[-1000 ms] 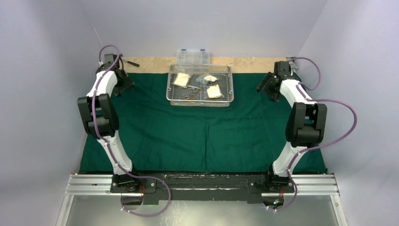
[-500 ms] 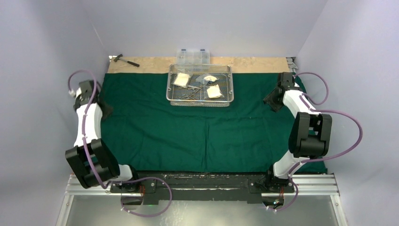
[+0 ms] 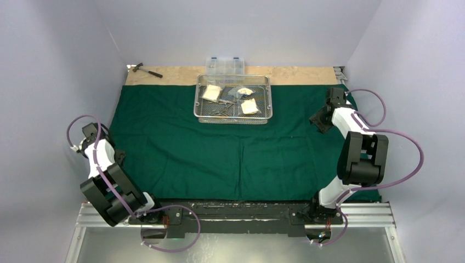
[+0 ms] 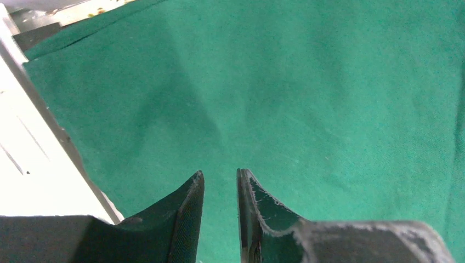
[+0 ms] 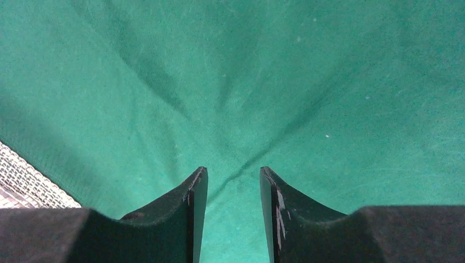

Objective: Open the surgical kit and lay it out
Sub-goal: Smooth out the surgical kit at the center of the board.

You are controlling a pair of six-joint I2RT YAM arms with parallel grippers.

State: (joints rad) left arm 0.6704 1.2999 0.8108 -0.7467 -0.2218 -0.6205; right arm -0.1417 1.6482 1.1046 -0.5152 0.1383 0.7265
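**Hazard 1: cloth drag.** The left tool (image 4: 219, 172), at the left edge of the bench (image 3: 296, 74), and the right tool (image 5: 233, 170), at the right edge, both point at the dark green cloth wrap (image 3: 219, 153). Each has its jaws parted by a narrow gap with nothing between them. A descent at this setting could snag the fabric (creases run toward the right tool). Any pull would then shift the rectangular steel wire-mesh tray (image 3: 232, 120) standing on the cloth.

**Hazard 2: tangled contents.** The small steel scissors-like instruments (image 3: 225, 108) lie crossed in the tray. The clear packets of white gauze (image 3: 211, 92) rest on or against them. Lifting one item may carry another up and drop it.

**Hazard 3: crowding.** The tray stands just in front of the clear plastic compartment box (image 3: 224, 64), so a push toward the far edge could knock the box.

**Condition of the kit.**
- The cloth is spread open over most of the bench, with shallow folds, leaving a bare strip along the far edge.
- The tray sits upright at the middle of the cloth's far edge.
- The tray's contents are unsorted, so laying out is judged not yet begun.
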